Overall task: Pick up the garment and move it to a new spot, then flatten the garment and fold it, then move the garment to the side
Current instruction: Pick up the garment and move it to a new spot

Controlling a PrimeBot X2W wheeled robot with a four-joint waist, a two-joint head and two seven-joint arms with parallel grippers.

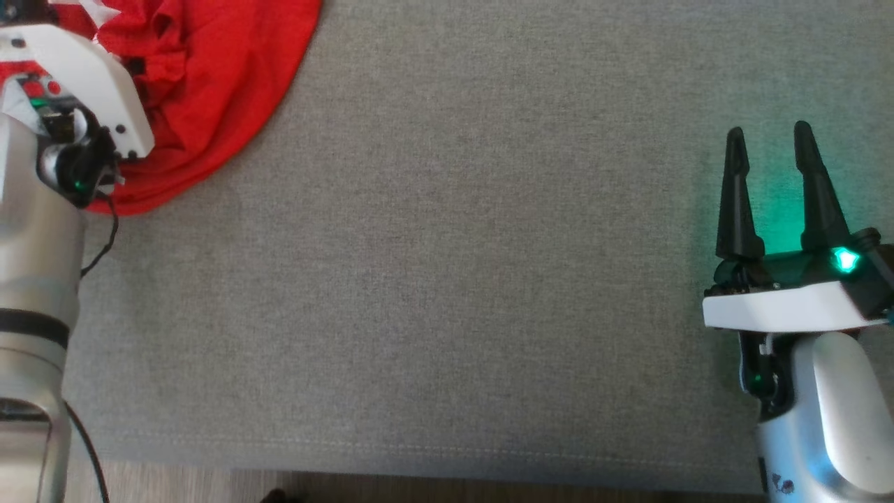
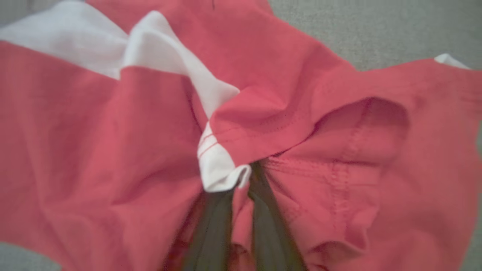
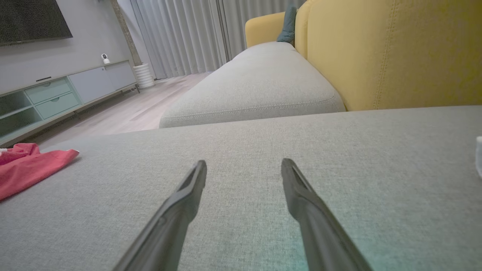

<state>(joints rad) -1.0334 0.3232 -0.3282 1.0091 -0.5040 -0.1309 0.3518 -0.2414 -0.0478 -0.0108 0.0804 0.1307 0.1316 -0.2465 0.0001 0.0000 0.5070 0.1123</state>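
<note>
— What's around the work?
— A broad grey woven sofa seat (image 1: 454, 265) carries everything. Behind it stands a mustard-yellow upholstered backrest (image 3: 395, 52) with a teal cushion (image 3: 289, 22) at its far end. Off to the side are a pale wooden floor (image 3: 143, 107), a low pale-green cabinet (image 3: 49, 98) and grey pleated curtains (image 3: 180, 34).
— And the pincers?
— The right gripper (image 1: 768, 133) hovers low over the seat on the right, its fingers well apart. The left gripper (image 2: 243, 180) is sunk into cloth, its fingers drawn together on a fold.
— The garment?
— The red cloth garment with white panels (image 1: 209, 84) lies crumpled at the seat's far left, well apart from the right gripper. Up close, a white hem (image 2: 222, 177) curls over the left fingertips, with stitched seams and deep creases around it.
</note>
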